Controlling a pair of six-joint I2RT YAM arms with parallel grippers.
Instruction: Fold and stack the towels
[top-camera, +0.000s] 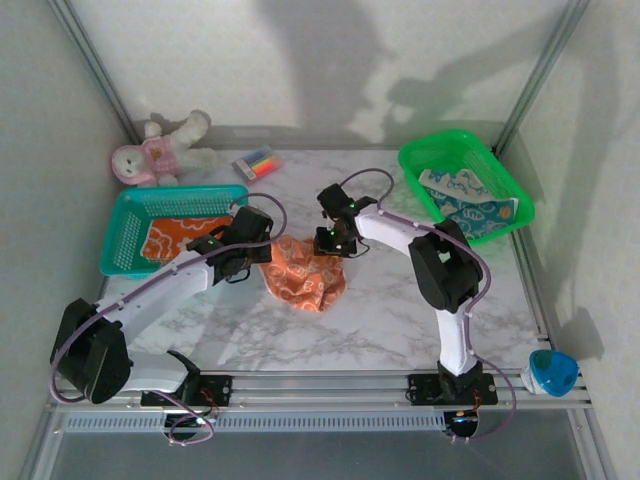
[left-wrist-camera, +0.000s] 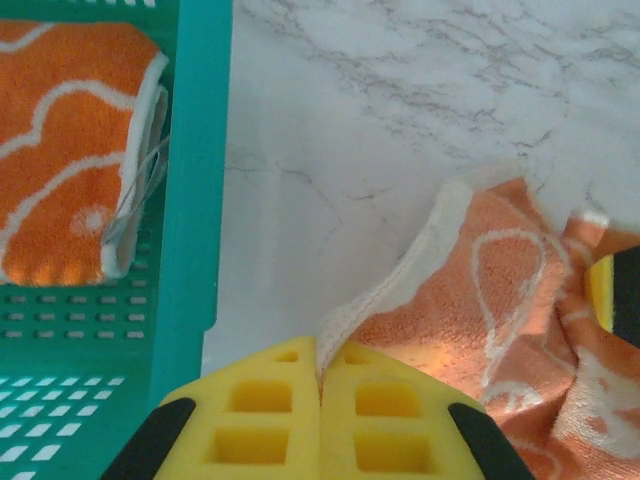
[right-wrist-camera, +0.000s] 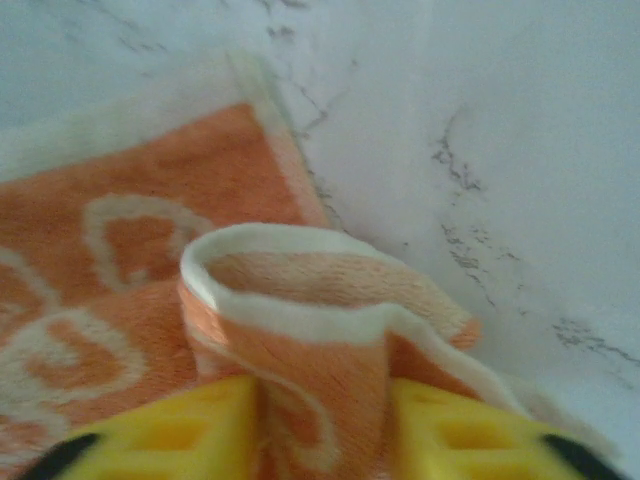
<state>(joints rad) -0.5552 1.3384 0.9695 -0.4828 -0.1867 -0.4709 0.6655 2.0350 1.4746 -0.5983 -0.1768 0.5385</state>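
An orange towel with white print (top-camera: 305, 277) lies crumpled on the marble table between my two grippers. My left gripper (top-camera: 266, 258) is at its left edge. In the left wrist view the yellow pads (left-wrist-camera: 260, 420) are shut on the towel's white hem (left-wrist-camera: 400, 290). My right gripper (top-camera: 328, 250) is at the towel's far right corner. In the right wrist view a raised fold of the orange towel (right-wrist-camera: 320, 310) fills the gap between the yellow fingers (right-wrist-camera: 450, 430). Another orange towel (top-camera: 180, 236) lies folded in the teal basket (top-camera: 128, 240). A white-and-blue towel (top-camera: 465, 196) sits in the green basket (top-camera: 500, 228).
A pink-and-white plush toy (top-camera: 160, 150) and a bundle of coloured markers (top-camera: 256, 162) lie at the back left. A blue cup-like object (top-camera: 551, 373) sits at the front right rail. The teal basket's wall (left-wrist-camera: 195, 200) stands close to the left of my left gripper.
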